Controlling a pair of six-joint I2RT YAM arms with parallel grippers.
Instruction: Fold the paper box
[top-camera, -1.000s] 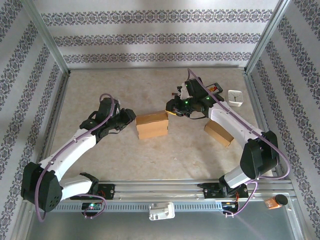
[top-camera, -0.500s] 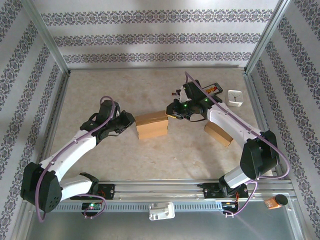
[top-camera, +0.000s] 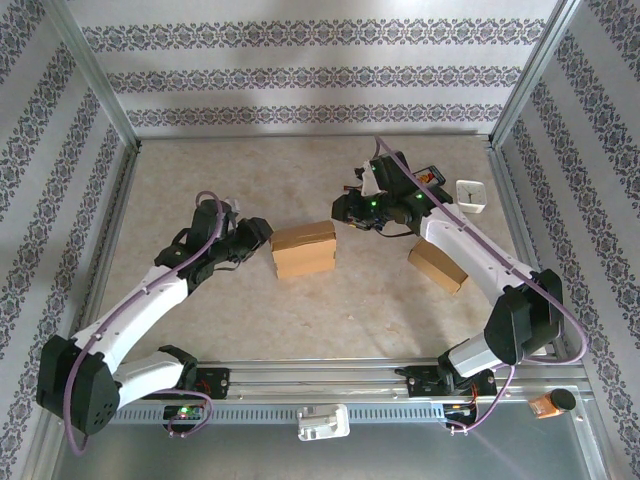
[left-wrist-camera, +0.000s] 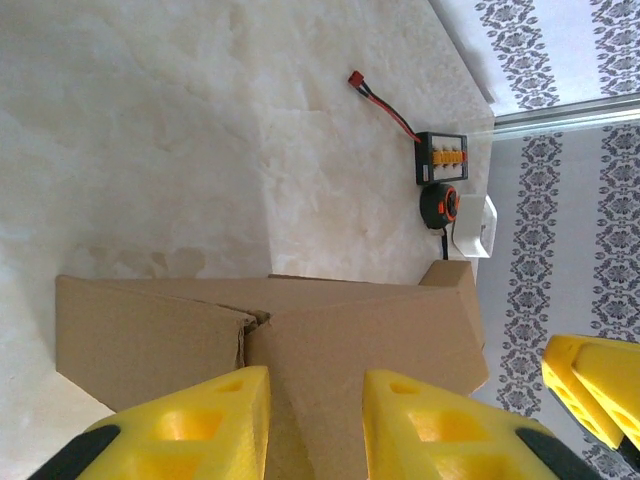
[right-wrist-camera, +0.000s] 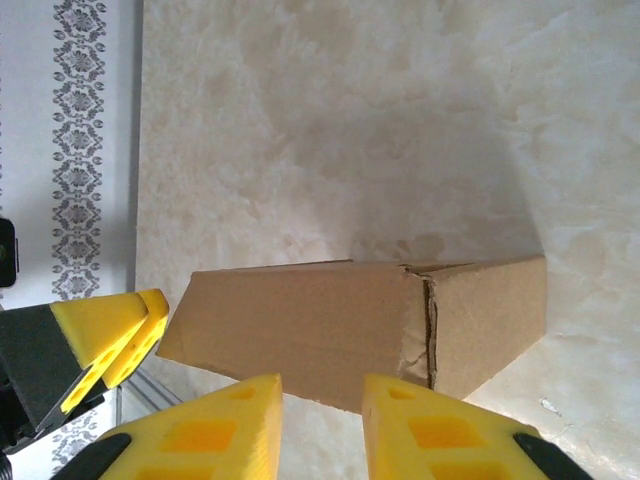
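The paper box (top-camera: 304, 249) lies closed near the middle of the table (top-camera: 200, 170), directly between the two arms. The left end effector (top-camera: 264, 231) sits just beside the box's left end, and the right end effector (top-camera: 338, 212) just off its upper right corner.

In the left wrist view the yellow fingers (left-wrist-camera: 200, 420) stand a narrow gap apart over the cardboard. They clamp nothing, though contact with the box cannot be judged. In the right wrist view the fingers (right-wrist-camera: 200, 430) are likewise narrowly parted and hold nothing, their tips close to the box's near edge with bare table between them.

The table is pale and marbled. A second cardboard box (top-camera: 437, 267) lies to the right, well apart, and a small white container (top-camera: 470, 195) sits near the far right corner. Walls (top-camera: 300, 70) with striped, patterned paper and a metal frame (top-camera: 95, 85) enclose the space.
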